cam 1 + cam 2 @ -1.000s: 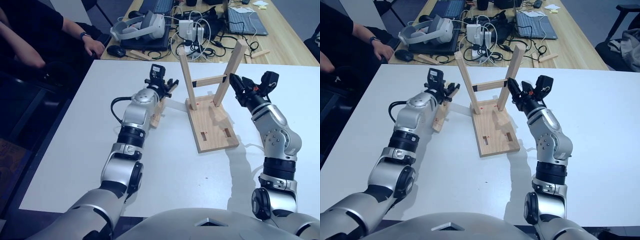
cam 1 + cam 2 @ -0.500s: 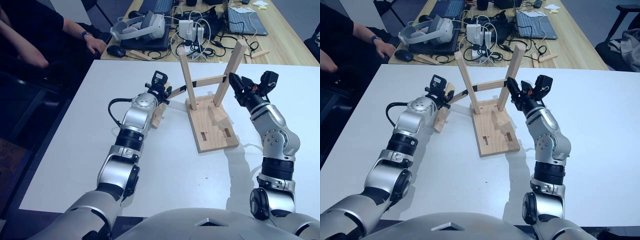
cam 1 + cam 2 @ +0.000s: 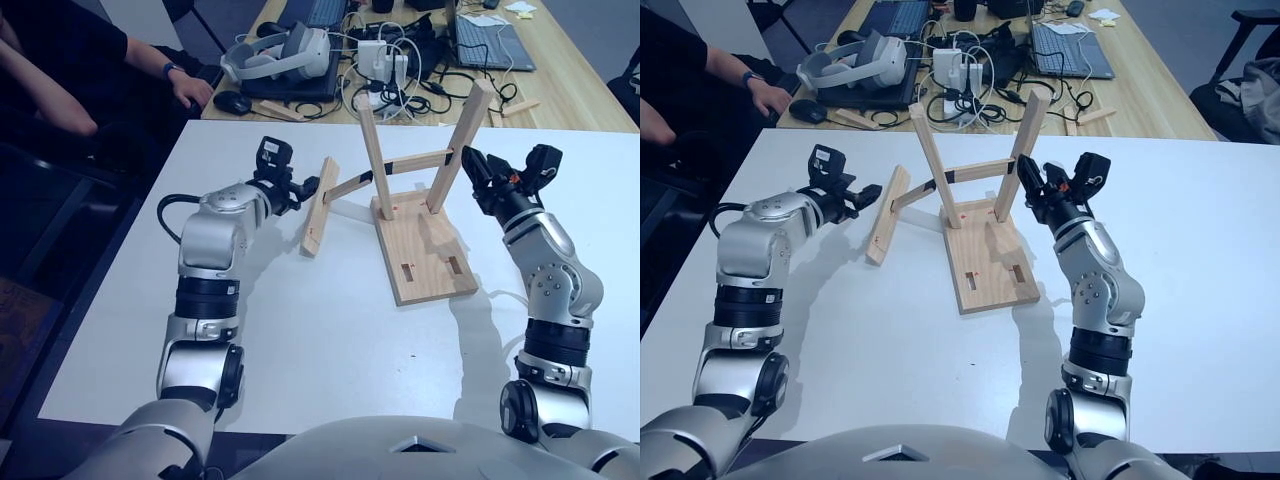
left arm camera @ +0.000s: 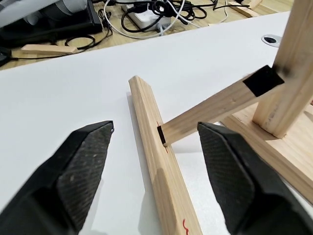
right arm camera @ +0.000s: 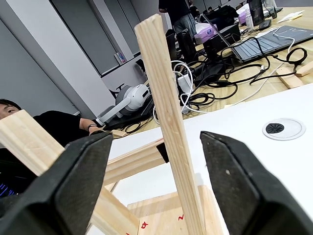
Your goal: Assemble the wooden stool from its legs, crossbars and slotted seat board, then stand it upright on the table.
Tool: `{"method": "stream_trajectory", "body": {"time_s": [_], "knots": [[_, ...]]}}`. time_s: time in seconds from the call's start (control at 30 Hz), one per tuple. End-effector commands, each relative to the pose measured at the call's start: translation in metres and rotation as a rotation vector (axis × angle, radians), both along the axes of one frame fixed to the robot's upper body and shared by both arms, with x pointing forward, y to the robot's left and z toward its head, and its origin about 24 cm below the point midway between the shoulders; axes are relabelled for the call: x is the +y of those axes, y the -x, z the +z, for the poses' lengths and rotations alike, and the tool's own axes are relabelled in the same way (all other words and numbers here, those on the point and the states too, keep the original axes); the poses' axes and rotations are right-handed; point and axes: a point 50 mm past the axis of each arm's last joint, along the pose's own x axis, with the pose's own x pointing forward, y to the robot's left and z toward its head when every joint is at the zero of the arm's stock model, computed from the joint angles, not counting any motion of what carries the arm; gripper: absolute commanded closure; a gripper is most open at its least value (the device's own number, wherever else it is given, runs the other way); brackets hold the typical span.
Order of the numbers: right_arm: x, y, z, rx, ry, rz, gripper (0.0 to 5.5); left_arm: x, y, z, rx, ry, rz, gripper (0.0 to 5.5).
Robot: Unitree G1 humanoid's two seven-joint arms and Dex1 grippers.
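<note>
The slotted seat board [image 3: 425,262] lies flat on the white table [image 3: 330,340]. Two legs [image 3: 372,150] [image 3: 458,150] stand upright in it, joined by a crossbar [image 3: 420,160]. A third leg [image 3: 316,205] rests tilted on the table left of the board, and its own crossbar [image 3: 350,184] reaches to the left standing leg. My left gripper [image 3: 303,187] is open just left of that loose leg, its fingers [image 4: 80,166] apart, both to the left of it without touching. My right gripper [image 3: 478,168] is open beside the right standing leg [image 5: 168,112], which shows between its fingers [image 5: 80,181].
Two slots [image 3: 408,268] [image 3: 455,265] in the board's near end are open. A wooden desk behind holds a headset [image 3: 275,55], laptops and cables [image 3: 390,50]. A person's hand [image 3: 185,90] rests at the back left. A cable grommet [image 4: 270,39] sits in the table.
The loose leg stayed about where it was, its crossbar now reaching to the left standing leg. The left gripper has let go and drawn back to the left. The right arm kept still.
</note>
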Motion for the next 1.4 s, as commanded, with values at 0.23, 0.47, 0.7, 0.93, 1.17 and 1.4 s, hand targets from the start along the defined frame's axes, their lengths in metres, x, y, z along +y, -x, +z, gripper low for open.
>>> {"method": "stream_trajectory", "body": {"time_s": [0.23, 0.47, 0.7, 0.93, 1.17, 1.4], "knots": [[0.004, -0.004, 0.002, -0.003, -0.014, -0.011, 2.22, 0.023, -0.067, 0.017, 0.112, 0.071, -0.033, 0.9], [0.009, -0.008, 0.003, -0.013, 0.001, 0.001, 2.22, 0.001, -0.071, 0.0, 0.148, 0.048, -0.107, 0.12], [0.014, -0.01, 0.004, -0.023, 0.005, 0.009, 2.22, 0.002, -0.065, -0.025, 0.18, -0.046, -0.056, 0.12], [0.013, -0.007, 0.005, -0.02, -0.004, 0.006, 2.22, 0.018, -0.062, -0.026, 0.193, 0.095, 0.03, 0.12], [0.01, -0.004, 0.004, -0.016, -0.009, -0.004, 2.22, 0.038, -0.043, -0.047, 0.314, 0.059, -0.087, 0.12], [0.01, -0.006, 0.005, -0.015, -0.006, -0.004, 2.22, 0.024, -0.033, -0.065, 0.384, 0.061, -0.16, 0.12]]}}
